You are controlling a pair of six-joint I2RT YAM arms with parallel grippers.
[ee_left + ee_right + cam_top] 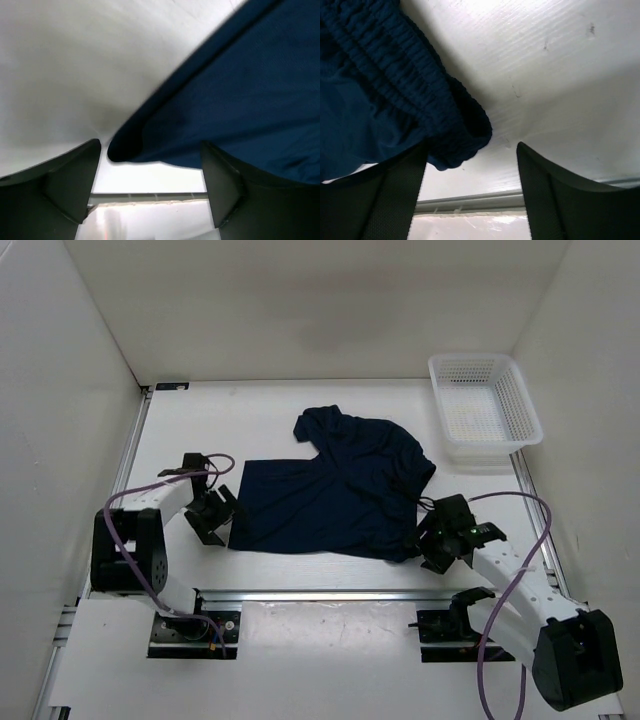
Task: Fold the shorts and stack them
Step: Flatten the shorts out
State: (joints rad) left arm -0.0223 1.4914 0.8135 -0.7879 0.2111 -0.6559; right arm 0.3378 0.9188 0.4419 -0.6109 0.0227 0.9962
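Top external: dark navy shorts [335,490] lie spread on a white table [260,420], with an arm low at each near corner of the cloth.
Shorts: mid-table, mostly flat; one wide leg reaches left and near, the other angles toward the far side and is rumpled at its end.
Waistband [418,502]: on the right side of the garment, bunched at its near end.
Left gripper [213,517]: down at table level, just beside the near-left corner of the leg.
Right gripper [437,540]: down at the near-right corner, by the end of the waistband.
Basket [485,410]: white mesh, in the far-right corner, apart from the shorts.
Left wrist: jaws stand apart; a rounded hem corner of the shorts sits between the two fingers [65,185], lying on the table and not pinched.
Right wrist: jaws stand apart; the ribbed elastic end of the waistband passes beneath the left-hand finger [375,200], while bare table shows between it and the other finger.
Contact: whether either gripper touches the cloth cannot be told from above.
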